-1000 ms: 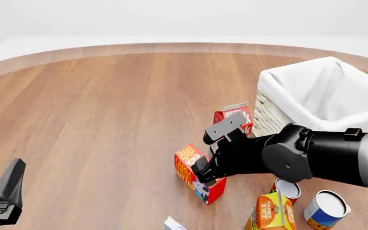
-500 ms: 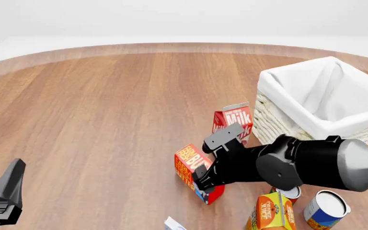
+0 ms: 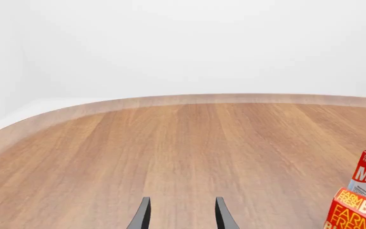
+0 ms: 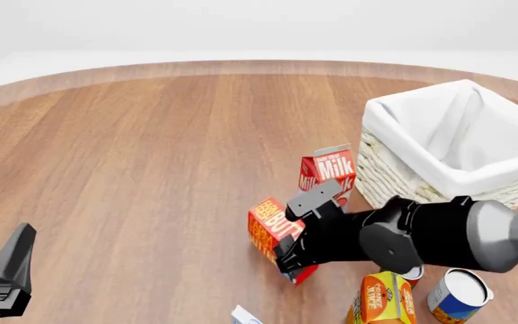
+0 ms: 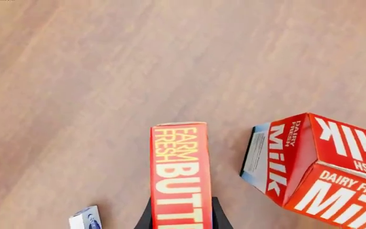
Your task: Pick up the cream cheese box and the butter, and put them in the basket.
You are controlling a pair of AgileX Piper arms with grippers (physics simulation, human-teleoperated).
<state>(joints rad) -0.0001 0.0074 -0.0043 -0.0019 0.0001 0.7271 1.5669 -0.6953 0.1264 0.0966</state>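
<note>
Front view is showing the butter (image 4: 272, 229) lying low and right of center in the frame, its long axis running diagonally from upper left toward lower right, the lettered face tilting up and leftward. The right gripper (image 4: 297, 231) is reaching in from the right edge and is clamping the butter's lower right half between its fingers (image 4: 318, 195), one above and one below the box. In the right wrist view the butter (image 5: 177, 174) is running straight away from the camera, with the two dark fingertips (image 5: 216, 213) pressing narrowly against its long sides at the bottom edge. The milk carton (image 4: 329, 169) is standing just above the butter, beside the basket (image 4: 382, 169) that is filling the right side of the front frame. The cream cheese box (image 4: 243, 315) is peeking in at the bottom edge, below the butter and apart from it. The left gripper (image 4: 7, 272) is sitting at the lower left corner; in the left wrist view its fingers (image 3: 143, 215) are standing apart over bare wood, holding nothing.
</note>
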